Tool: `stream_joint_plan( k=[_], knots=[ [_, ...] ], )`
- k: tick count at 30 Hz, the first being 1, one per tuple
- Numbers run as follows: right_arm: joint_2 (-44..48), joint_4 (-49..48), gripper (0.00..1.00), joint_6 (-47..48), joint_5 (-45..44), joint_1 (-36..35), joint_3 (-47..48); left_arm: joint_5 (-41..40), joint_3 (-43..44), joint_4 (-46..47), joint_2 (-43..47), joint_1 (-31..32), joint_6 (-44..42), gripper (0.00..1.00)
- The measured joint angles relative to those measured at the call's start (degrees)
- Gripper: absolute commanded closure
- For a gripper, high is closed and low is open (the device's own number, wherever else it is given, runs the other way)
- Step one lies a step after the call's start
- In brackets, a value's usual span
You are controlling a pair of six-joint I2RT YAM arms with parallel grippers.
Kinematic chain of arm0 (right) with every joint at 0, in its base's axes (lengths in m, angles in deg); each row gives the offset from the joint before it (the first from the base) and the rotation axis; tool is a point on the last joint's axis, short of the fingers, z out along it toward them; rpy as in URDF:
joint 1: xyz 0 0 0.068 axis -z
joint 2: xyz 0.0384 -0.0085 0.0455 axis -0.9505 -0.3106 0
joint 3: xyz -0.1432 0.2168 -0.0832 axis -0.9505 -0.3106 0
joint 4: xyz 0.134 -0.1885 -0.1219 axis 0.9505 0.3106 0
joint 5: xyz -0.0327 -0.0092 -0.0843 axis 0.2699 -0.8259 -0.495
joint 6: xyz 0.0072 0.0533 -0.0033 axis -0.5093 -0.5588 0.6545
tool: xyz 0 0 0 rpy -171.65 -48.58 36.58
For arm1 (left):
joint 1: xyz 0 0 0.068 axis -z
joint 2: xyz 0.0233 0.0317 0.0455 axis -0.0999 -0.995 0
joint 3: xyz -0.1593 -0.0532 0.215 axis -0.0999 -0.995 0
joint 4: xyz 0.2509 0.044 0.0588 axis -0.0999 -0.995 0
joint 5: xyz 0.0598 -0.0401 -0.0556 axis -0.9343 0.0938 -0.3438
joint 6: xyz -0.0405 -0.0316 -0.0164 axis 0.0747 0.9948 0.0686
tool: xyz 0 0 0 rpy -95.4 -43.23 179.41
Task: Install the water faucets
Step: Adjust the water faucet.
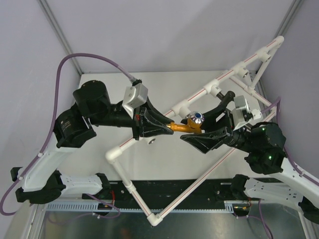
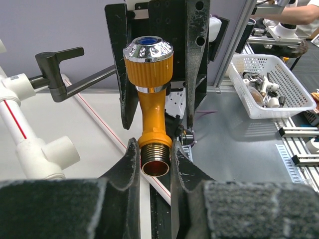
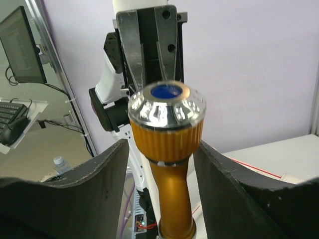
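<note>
Over the middle of the table (image 1: 164,84), the left gripper (image 1: 167,125) is gripping the orange tap (image 1: 180,128) by one end, above the white pipe frame (image 1: 112,155). The tap's silver-blue knob (image 1: 196,118) is sitting toward the right edge, and the right gripper (image 1: 192,128) is holding its jaws spread on either side of it. The frame is lying aslant from the near edge to the far right corner.

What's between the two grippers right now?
The orange-brass tap. The left gripper is shut on its threaded end; its knob sits between the right gripper's parted fingers. Top view shows it.
</note>
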Motion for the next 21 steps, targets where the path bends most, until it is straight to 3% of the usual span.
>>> stream_joint_plan(
  k=[21],
  knots=[
    [-3.41,-5.31,0.39,-2.36,1.60,0.00,-0.09,0.20,-1.99,2.36,1.38,0.00,1.38,1.00]
  ],
)
